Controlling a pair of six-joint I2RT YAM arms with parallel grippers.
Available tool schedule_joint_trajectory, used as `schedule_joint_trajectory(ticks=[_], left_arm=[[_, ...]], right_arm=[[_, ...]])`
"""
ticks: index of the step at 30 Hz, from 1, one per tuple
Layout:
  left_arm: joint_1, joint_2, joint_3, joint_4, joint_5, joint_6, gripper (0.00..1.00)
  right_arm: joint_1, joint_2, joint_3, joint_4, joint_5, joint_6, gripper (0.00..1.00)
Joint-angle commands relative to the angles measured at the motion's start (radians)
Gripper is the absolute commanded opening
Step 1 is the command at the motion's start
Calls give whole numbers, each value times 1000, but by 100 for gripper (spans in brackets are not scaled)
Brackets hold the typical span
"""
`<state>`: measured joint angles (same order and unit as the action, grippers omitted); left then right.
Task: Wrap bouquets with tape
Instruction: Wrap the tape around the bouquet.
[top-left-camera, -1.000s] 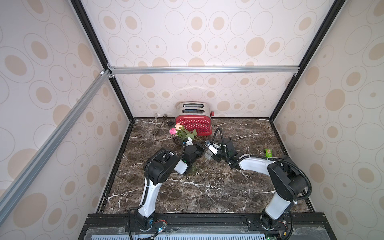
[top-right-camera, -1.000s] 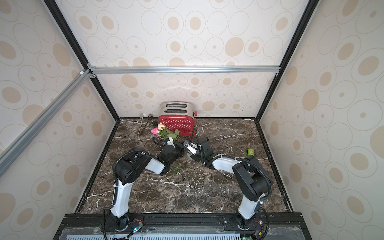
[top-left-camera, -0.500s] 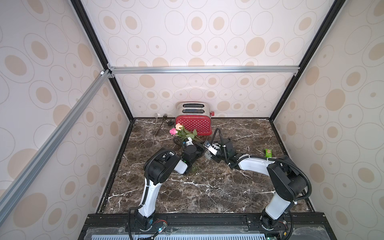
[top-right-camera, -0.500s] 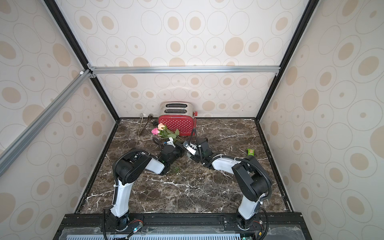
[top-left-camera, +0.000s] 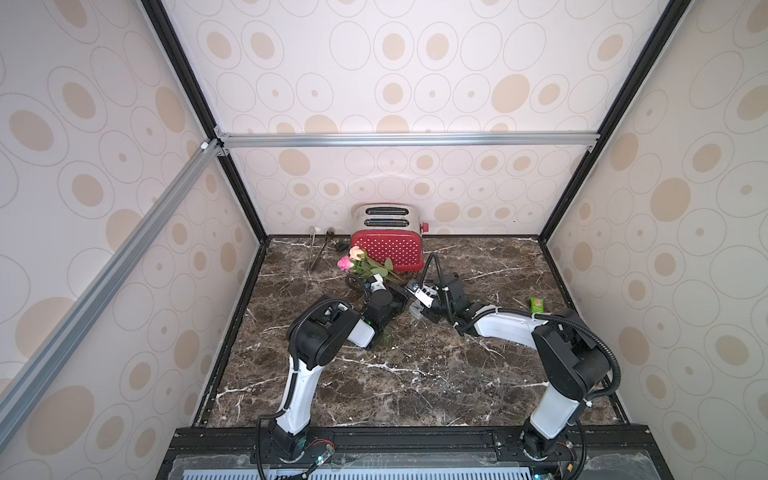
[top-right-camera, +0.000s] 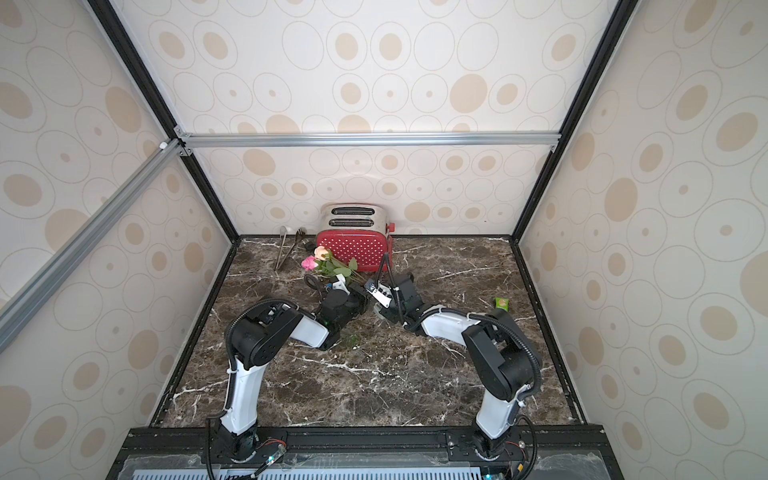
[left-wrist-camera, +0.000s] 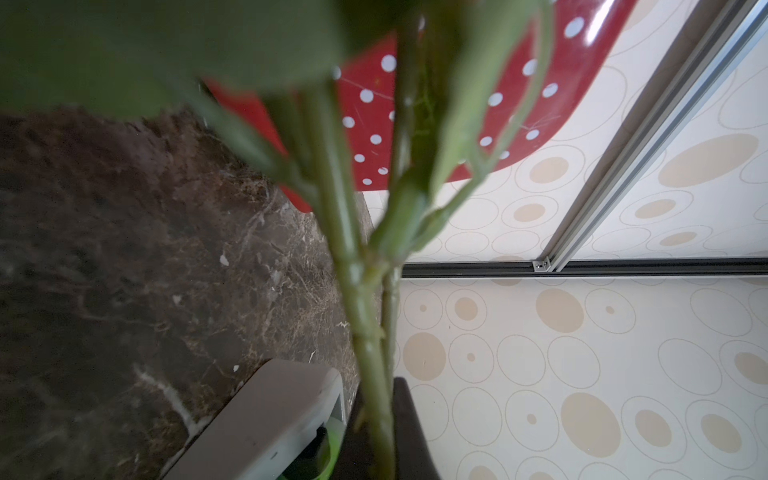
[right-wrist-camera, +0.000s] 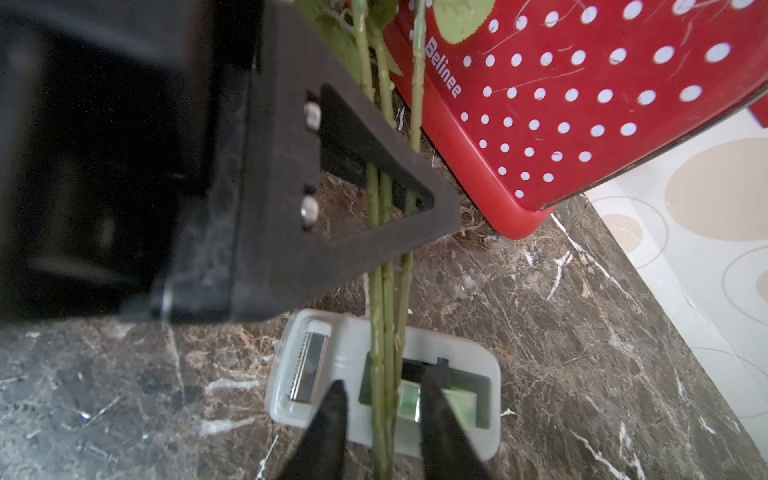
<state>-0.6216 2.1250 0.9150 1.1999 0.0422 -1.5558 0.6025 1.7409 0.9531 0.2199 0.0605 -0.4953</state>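
Over on the left, the left gripper (left-wrist-camera: 380, 432) has its jaws clamped on the bouquets (top-left-camera: 365, 264), blooms just in front of the red toaster (top-left-camera: 386, 247). Moving across, the right gripper (right-wrist-camera: 384, 419) shows jaws parted, one either side of the stems (right-wrist-camera: 384, 291) and touching neither, right above the tape (right-wrist-camera: 478, 374) sitting on the worktop (top-left-camera: 415, 374). To do this well, I'd say the left clamp must stay firm. The right should clear the stems, take the loose end by the cutter (right-wrist-camera: 309, 365) and draw it across where the stems lie tight together; that light dispenser may slide. Its well holds the pale green roll (right-wrist-camera: 457, 405). The toaster's slots (top-left-camera: 385, 212) look empty, though they're too dark to be sure. Far right, a green packet (top-left-camera: 536, 305) lies well apart.
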Motion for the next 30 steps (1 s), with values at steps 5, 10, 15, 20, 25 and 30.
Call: schedule_joint_trajectory(ticks=[5,10,15,20,25,30], left_arm=[[5,18,27,50,18,1,0],[5,23,33,49,27,5,0],[8,19,27,52,41,15,0],[11,13,11,65,44,16,0],[11,10,12,81,58,20,0],[13,15,5,105,73,18,0]], right_arm=[[2,-150,-11,-54,22,177,70],[-85,-192,106,-326,-105,471,65],[-232,-149,199,-520,-502,717,65],[-286,-114,167,-521,-687,787,67],[-297,-41,155,-517,-817,834,66],[-309,6,132,-467,-878,882,66]])
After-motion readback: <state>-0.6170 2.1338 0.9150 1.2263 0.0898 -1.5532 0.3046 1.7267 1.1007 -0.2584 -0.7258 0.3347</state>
